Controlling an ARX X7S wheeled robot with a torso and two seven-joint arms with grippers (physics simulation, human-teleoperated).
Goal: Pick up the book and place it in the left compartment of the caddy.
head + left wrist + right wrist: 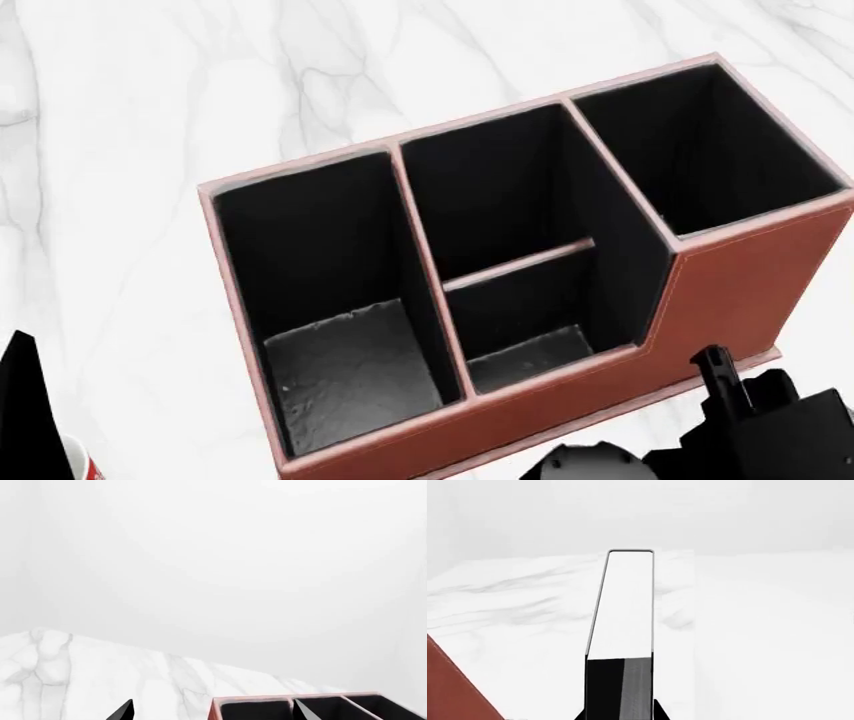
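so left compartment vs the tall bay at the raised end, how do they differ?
The left compartment shows a grey textured floor; the tall bay shows only black, floor unseen. The left compartment sits at the caddy's low end; the tall bay's walls rise higher. Both are black-lined, pale-rimmed and empty.

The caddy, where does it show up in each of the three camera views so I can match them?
Head view: the caddy fills most of the frame, all four bays open to view.
Left wrist view: only its rim and bay tops show at the lower edge.
Right wrist view: one reddish-brown wall in a lower corner, beside the held book.
Shared landmark: the white marble tabletop.
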